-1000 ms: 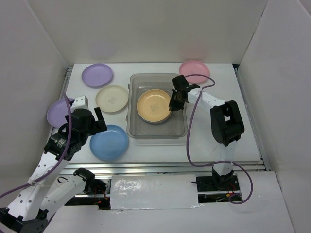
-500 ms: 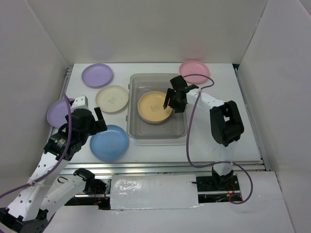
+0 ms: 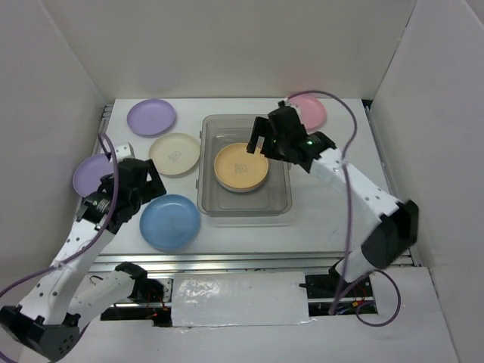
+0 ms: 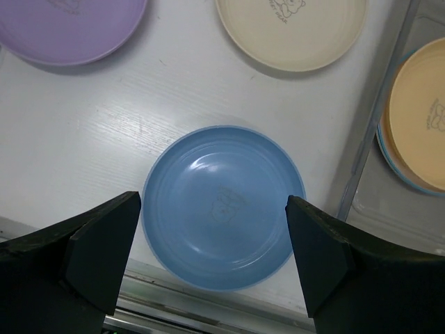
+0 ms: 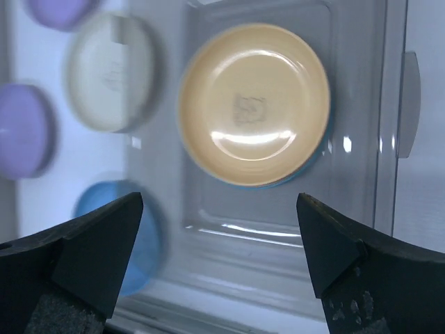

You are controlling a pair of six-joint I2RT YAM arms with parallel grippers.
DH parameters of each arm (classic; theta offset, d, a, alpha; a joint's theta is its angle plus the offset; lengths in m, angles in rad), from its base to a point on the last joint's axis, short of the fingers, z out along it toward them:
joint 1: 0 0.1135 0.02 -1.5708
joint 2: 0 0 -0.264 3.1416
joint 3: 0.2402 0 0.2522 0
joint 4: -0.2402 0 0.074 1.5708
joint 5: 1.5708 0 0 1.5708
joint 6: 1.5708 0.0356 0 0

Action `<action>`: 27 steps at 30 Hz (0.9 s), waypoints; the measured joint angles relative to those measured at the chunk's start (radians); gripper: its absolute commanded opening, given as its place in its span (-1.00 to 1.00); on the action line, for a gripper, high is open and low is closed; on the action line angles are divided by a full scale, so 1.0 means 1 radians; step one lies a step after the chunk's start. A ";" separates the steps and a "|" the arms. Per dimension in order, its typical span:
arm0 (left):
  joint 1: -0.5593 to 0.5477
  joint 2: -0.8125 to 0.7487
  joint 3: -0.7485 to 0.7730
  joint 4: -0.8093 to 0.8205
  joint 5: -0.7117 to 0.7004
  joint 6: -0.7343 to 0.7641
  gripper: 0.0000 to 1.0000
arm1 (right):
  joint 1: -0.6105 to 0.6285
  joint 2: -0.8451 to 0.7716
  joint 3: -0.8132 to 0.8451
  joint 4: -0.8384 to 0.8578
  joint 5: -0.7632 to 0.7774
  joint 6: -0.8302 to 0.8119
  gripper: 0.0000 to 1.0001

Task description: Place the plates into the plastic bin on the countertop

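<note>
The plastic bin stands mid-countertop with the orange-yellow plate lying flat inside; a blue edge peeks out under that plate. My right gripper hangs open above the bin, holding nothing. On the countertop lie a lilac plate, a cream plate, a second lilac plate, a blue plate and a pink plate, partly hidden by the right arm. My left gripper hovers open over the blue plate, apart from it.
White walls close in the left, back and right sides. A metal rail runs along the front edge, just beyond the blue plate. The cream plate and the bin's left wall lie close to my left gripper.
My right gripper opened and let go of the orange-yellow plate, which now lies flat in the bin; the gripper rose and its arm swung out right. The left arm shifted slightly.
</note>
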 measured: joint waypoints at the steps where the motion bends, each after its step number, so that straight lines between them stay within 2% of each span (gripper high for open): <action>1: 0.017 0.021 0.013 0.001 0.009 -0.010 0.99 | 0.018 -0.062 -0.005 0.002 0.008 -0.002 1.00; 7: 0.237 0.235 0.097 0.043 0.157 -0.102 0.99 | 0.166 -0.531 -0.220 0.115 -0.018 -0.010 1.00; 11: 0.382 0.479 0.145 0.151 0.259 -0.107 0.99 | 0.266 -0.733 -0.324 0.139 -0.064 -0.010 1.00; 15: 0.426 0.670 0.152 0.265 0.338 -0.101 0.98 | 0.334 -0.805 -0.383 0.182 -0.121 -0.013 1.00; 22: 0.436 0.893 0.247 0.401 0.402 -0.084 0.96 | 0.426 -0.869 -0.464 0.217 -0.216 -0.016 1.00; 27: 0.446 1.010 0.288 0.450 0.410 -0.082 0.59 | 0.472 -0.891 -0.470 0.232 -0.222 -0.016 1.00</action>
